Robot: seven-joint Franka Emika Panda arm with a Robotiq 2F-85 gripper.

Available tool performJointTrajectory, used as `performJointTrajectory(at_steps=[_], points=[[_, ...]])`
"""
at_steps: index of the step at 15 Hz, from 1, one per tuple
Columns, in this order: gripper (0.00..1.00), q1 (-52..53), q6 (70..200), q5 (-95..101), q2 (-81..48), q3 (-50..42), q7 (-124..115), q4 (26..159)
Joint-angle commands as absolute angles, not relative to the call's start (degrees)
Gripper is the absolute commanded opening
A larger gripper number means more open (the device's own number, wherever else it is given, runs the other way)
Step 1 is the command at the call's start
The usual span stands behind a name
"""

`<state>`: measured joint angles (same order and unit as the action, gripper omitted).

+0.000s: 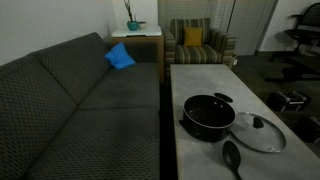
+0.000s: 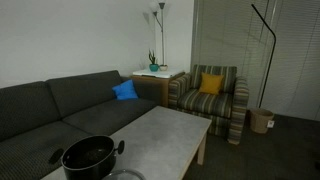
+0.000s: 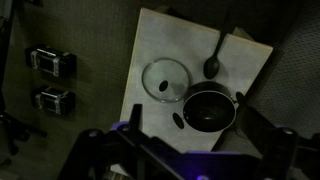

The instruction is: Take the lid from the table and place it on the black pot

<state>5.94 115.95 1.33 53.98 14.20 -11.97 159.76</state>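
The black pot [image 1: 208, 115] stands on the grey table [image 1: 200, 78] near its front end, and it shows in both exterior views [image 2: 88, 157]. The glass lid [image 1: 258, 132] lies flat on the table right beside the pot, dark knob up. From high above, the wrist view shows the lid [image 3: 165, 78] next to the pot [image 3: 207, 108] on the table [image 3: 165, 35]. My gripper [image 3: 195, 122] hangs far above them, open, with nothing between its dark fingers [image 3: 132, 118]. Neither exterior view shows the gripper.
A black spoon [image 1: 232, 157] lies on the table by the pot and lid. A dark sofa [image 1: 70, 100] with a blue cushion [image 1: 120, 56] runs along one side. A striped armchair [image 2: 210, 95], a white side table [image 1: 137, 38] and a floor lamp [image 2: 268, 40] stand beyond.
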Motion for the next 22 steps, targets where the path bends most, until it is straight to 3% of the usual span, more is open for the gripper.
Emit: performJointTrajectory(at_steps=[1, 22], points=[[1.00, 6.29, 115.77, 1.66, 53.83, 13.88, -12.23, 159.86], [1.00, 5.90, 116.13, 1.99, 52.94, 13.73, -12.03, 159.67]])
